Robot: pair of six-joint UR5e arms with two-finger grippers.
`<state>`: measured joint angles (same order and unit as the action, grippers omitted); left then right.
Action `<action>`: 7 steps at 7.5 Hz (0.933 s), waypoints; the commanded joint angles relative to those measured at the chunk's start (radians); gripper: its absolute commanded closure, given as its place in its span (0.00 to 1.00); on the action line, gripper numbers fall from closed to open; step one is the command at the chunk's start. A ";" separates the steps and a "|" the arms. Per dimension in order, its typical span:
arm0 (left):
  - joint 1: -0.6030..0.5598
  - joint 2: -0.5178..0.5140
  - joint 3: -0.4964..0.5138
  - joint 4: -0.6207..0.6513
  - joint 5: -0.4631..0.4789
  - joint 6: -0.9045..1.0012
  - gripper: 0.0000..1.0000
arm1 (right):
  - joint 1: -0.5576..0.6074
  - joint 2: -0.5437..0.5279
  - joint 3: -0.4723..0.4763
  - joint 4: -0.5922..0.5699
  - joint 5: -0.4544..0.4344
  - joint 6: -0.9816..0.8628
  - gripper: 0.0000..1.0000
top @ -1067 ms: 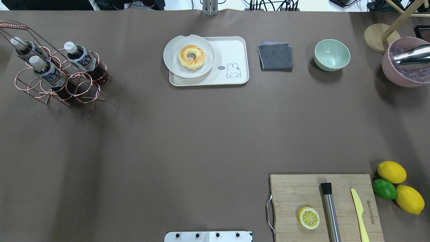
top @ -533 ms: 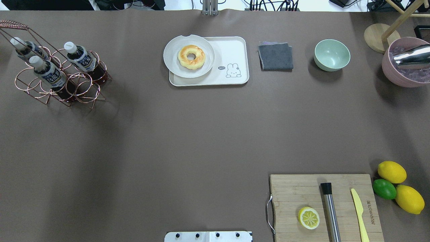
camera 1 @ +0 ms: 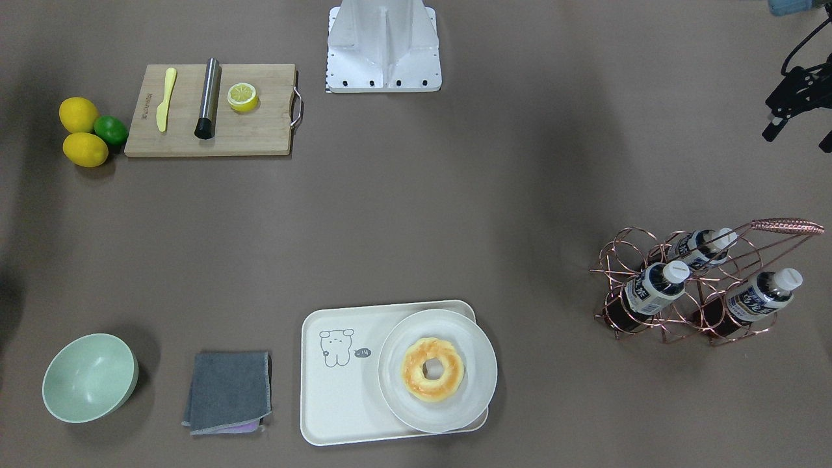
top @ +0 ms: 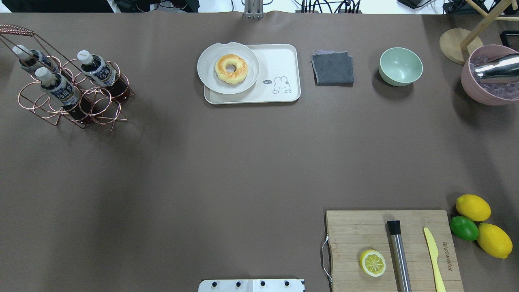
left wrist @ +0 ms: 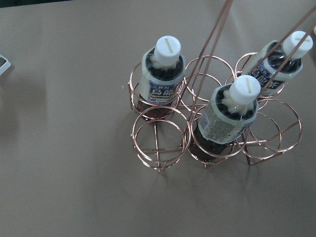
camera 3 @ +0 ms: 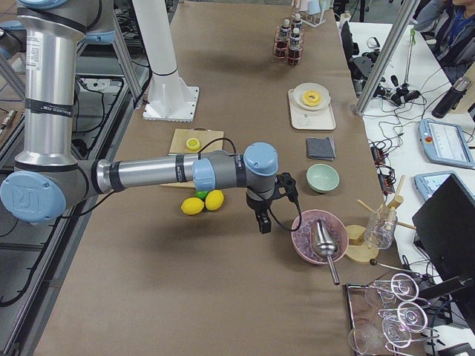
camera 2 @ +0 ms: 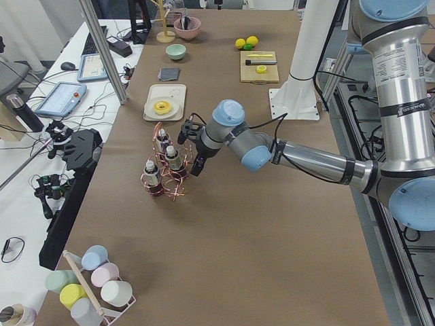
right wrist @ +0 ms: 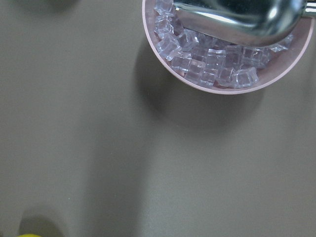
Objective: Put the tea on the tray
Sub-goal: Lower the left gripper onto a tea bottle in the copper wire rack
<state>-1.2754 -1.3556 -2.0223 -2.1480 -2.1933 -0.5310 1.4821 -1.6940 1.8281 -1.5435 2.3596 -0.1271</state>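
Observation:
Three tea bottles (top: 97, 69) with white caps stand in a copper wire rack (top: 93, 107) at the table's far left; they also show in the front view (camera 1: 653, 289) and from above in the left wrist view (left wrist: 163, 74). The cream tray (top: 279, 61) with a line-drawn animal lies at the far centre and shows in the front view (camera 1: 338, 390). My left gripper (camera 2: 194, 146) hovers beside the rack, seen in the left side view and the front view; it is open. My right gripper (camera 3: 261, 222) hangs near the pink ice bowl (camera 3: 315, 237); it is open.
A white plate (top: 209, 67) with a donut (top: 231, 69) covers the tray's left part. A grey cloth (top: 332, 68) and a green bowl (top: 400, 66) lie to its right. A cutting board (top: 357, 231) with a lemon half, muddler and knife sits at the near right beside lemons (top: 472, 207).

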 commanded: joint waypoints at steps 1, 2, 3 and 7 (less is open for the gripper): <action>0.059 -0.103 0.032 0.000 0.087 -0.023 0.05 | 0.000 -0.001 0.000 0.000 0.003 0.000 0.00; 0.091 -0.159 0.074 0.000 0.101 -0.026 0.06 | 0.000 -0.001 0.000 0.000 0.003 0.001 0.00; 0.131 -0.216 0.094 0.003 0.163 -0.070 0.06 | 0.000 -0.001 0.002 0.002 0.001 0.001 0.00; 0.157 -0.298 0.192 0.000 0.178 -0.061 0.28 | -0.002 -0.001 0.000 0.002 0.000 0.020 0.00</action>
<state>-1.1214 -1.6330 -1.8532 -2.1467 -2.0188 -0.5939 1.4810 -1.6945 1.8300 -1.5417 2.3601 -0.1104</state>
